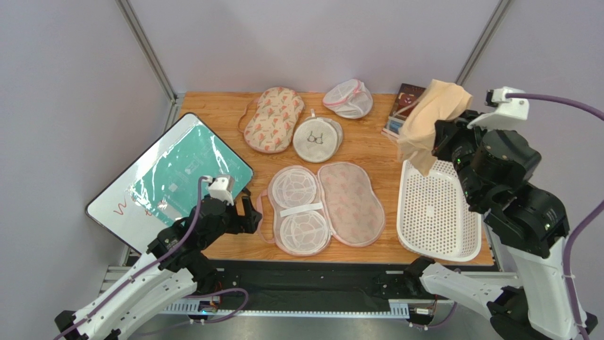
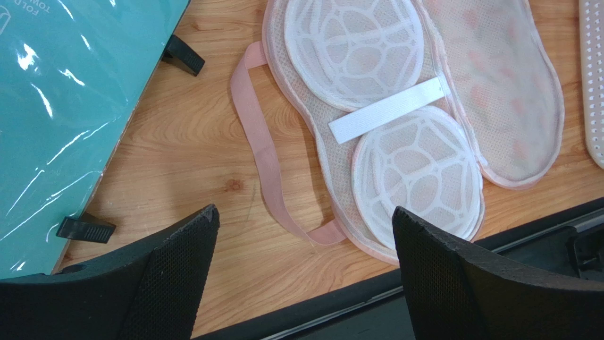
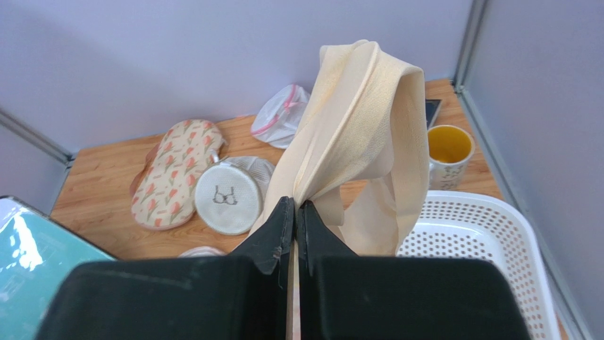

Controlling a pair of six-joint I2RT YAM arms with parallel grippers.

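1. The right gripper is clenched, its two black fingers pressed together on a gathered fold of beige cloth.
2. The cloth loops up above these jaws and drops back in limp folds on either side. It is held in the air, clear of the table.
3. It looks light, soft and floppy, likely to sway and drape. A bunched fold like this one seems the surest hold, since a single smooth layer might slip.
4. Just below and right of these jaws lies a white perforated basket. Beyond it stands a mug with a yellow inside.
5. The left gripper is released, its fingers spread wide and holding nothing.
6. Under the gap between these jaws lies a pink strap. It loops off an opened mesh wash bag just ahead and to the right.
7. Left of these jaws sits a whiteboard partly covered in glossy teal film.
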